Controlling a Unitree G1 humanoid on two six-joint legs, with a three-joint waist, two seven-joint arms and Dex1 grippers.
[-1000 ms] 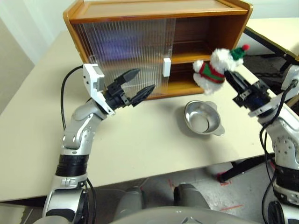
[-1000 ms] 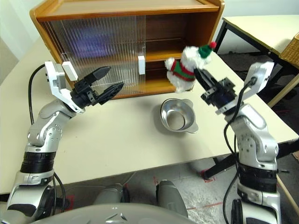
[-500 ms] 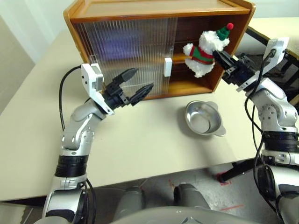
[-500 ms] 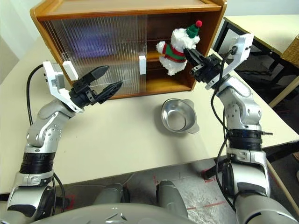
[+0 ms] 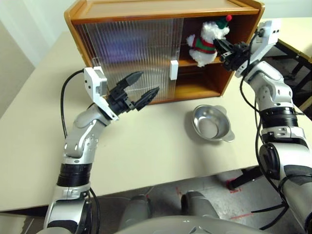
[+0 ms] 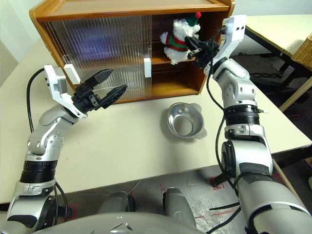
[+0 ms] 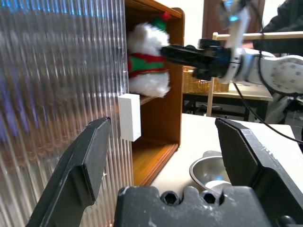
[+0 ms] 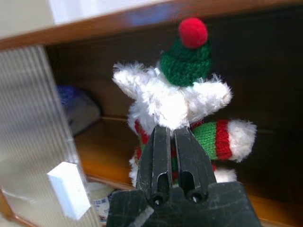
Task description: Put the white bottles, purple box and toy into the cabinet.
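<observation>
fluffy white toy (image 5: 207, 40) is pinched in the right gripper (image 5: 223, 48) at the cabinet's (image 5: 146, 10) open upper shelf, at twelve o'clock from the metal dish (image 5: 211, 124). left gripper (image 5: 144, 90) hangs spread before the ribbed door (image 5: 129, 56).

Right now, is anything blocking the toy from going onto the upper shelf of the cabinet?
Nothing visible does. The right gripper holds the toy at the open right side of the cabinet, over the upper shelf. The ribbed sliding door covers the left part only, its white handle beside the opening.
</observation>
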